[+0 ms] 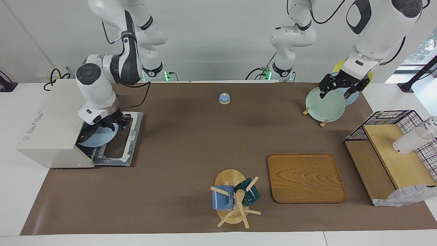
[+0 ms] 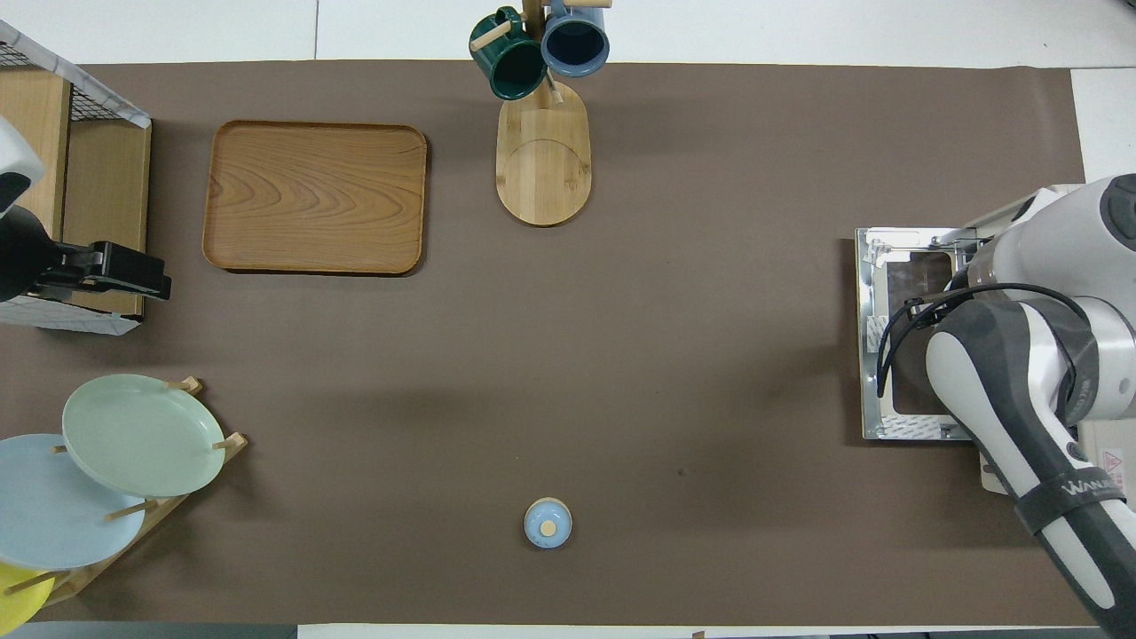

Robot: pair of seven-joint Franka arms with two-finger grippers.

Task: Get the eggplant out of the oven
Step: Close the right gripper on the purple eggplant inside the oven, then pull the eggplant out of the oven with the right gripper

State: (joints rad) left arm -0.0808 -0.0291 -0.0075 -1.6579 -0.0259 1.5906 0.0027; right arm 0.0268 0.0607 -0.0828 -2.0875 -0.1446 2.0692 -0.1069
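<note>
The off-white oven [image 1: 51, 126] stands at the right arm's end of the table with its door [image 1: 128, 143] dropped open. My right gripper [image 1: 114, 125] is at the oven's mouth, right over a light blue plate [image 1: 97, 138] that sticks partly out of the opening. The eggplant is hidden. In the overhead view the right arm covers the oven and only the open door [image 2: 879, 355] shows. My left gripper [image 1: 336, 94] is open and empty, waiting near the plate rack; it also shows in the overhead view [image 2: 133, 271].
A plate rack holds a green plate [image 1: 324, 106] and others at the left arm's end. A wooden tray [image 1: 305, 177], a mug tree [image 1: 235, 198] with two mugs, a small blue bell [image 1: 224, 98] and a wire shelf rack [image 1: 392, 153] stand on the brown mat.
</note>
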